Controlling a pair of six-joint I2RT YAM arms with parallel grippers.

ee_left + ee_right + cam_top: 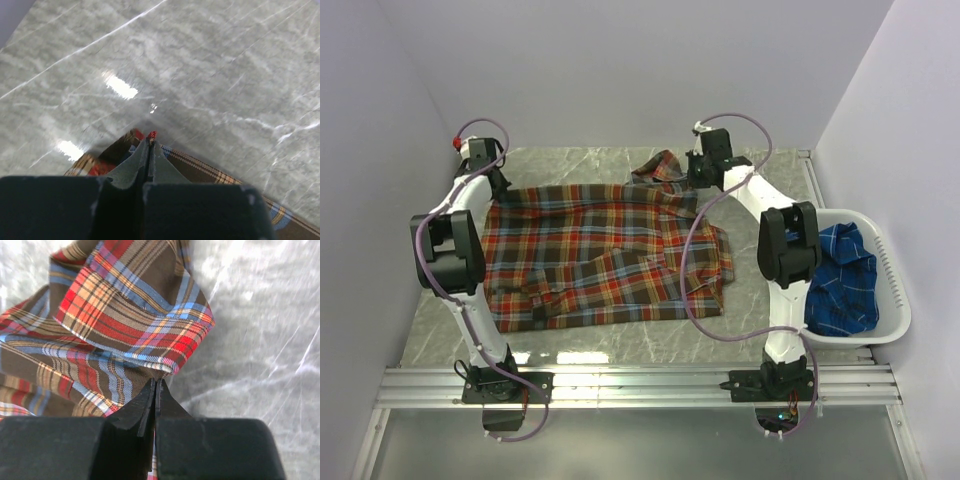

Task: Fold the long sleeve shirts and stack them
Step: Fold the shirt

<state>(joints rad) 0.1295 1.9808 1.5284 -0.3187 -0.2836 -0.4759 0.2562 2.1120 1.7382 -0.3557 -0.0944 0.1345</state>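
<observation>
The red-orange plaid shirt [605, 255] lies spread across the marble table. My left gripper [492, 188] is shut on its far left corner; in the left wrist view the jaws [149, 142] pinch a red scrap of cloth [152, 134]. My right gripper [698, 183] is shut on the shirt's far right edge, by a bunched sleeve [660, 166]; in the right wrist view the gripper [157, 386] clamps the plaid hem [165, 365]. The blue plaid shirt [840, 280] lies crumpled in the white basket [895, 300] at the right.
The basket stands against the right wall beside my right arm. Pale walls close the table at the back and both sides. A metal rail [640, 385] runs along the near edge. Bare marble [580, 165] shows behind the shirt.
</observation>
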